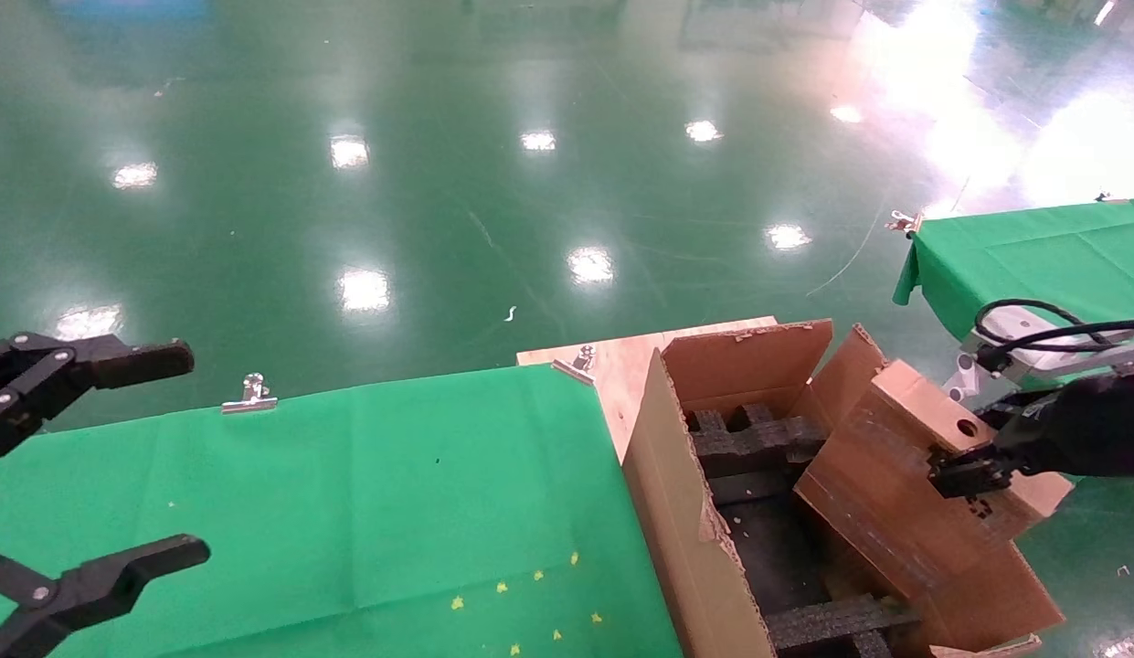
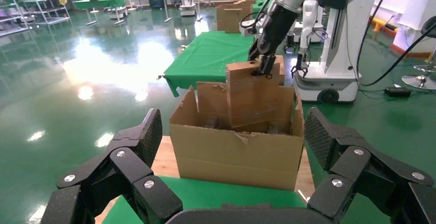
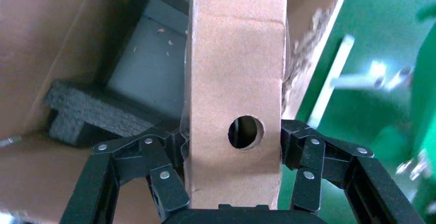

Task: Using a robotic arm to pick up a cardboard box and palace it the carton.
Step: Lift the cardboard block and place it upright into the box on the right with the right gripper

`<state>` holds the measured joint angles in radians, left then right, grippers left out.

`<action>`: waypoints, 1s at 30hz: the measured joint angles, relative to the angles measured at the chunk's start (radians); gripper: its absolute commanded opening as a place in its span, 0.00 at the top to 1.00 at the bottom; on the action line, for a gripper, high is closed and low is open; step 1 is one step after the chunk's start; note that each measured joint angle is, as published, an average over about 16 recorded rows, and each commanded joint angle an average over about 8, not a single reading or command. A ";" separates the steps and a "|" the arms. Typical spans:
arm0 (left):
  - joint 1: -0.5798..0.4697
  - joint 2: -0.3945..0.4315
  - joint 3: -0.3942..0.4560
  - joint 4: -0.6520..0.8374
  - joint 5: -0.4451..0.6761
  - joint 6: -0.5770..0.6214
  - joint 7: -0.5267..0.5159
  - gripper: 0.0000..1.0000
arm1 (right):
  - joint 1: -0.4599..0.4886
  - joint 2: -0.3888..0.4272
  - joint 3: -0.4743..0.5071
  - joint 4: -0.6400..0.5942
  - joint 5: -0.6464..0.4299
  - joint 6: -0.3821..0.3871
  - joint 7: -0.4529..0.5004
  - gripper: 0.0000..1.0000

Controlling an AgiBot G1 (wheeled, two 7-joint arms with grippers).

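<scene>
Two cardboard things matter here, and the bigger comes first: the carton (image 1: 685, 512) stands open at the right end of the near table (image 1: 347, 512), its torn flaps up and black foam (image 1: 758, 443) seated inside. Tilted over its right side is the box (image 1: 905, 475), a small oblong with a punched hole (image 1: 967, 427) near its upper end. Its lower end dips into the carton's mouth, though whether it already rests on the foam is hard to tell from these views.

Reaching in from the right, the right gripper (image 1: 964, 475) is clamped on the box's broad faces just below the hole; the wrist view shows a finger (image 3: 169, 152) pressed flat on each side. At the near left the left gripper (image 1: 82, 475) hangs spread wide and idle over the table edge.

My guess is that the box is light and fairly stiff, yet its glossy taped sides look slippery, and corrugated walls will dent under a hard squeeze. Taking it across the short width near one end, as now, gives the fingers flat faces, but leaves the long body free to swing, so it wants a slow, steady lowering between the flaps.
</scene>
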<state>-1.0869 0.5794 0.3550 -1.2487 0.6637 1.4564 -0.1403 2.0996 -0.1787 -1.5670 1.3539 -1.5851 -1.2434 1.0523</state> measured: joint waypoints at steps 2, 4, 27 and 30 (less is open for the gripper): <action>0.000 0.000 0.000 0.000 0.000 0.000 0.000 0.00 | -0.008 -0.012 -0.008 0.000 -0.013 -0.002 0.064 1.00; 0.000 0.000 0.000 0.000 0.000 0.000 0.000 0.00 | -0.015 -0.025 -0.015 0.000 -0.025 -0.006 0.126 1.00; 0.000 0.000 0.000 0.000 0.000 0.000 0.000 0.00 | -0.075 -0.152 -0.069 0.003 -0.286 0.066 0.643 1.00; 0.000 0.000 0.000 0.000 0.000 0.000 0.000 0.00 | -0.088 -0.165 -0.075 0.005 -0.317 0.084 0.686 1.00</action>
<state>-1.0869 0.5794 0.3552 -1.2487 0.6636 1.4564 -0.1402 2.0117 -0.3438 -1.6425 1.3589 -1.9020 -1.1599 1.7382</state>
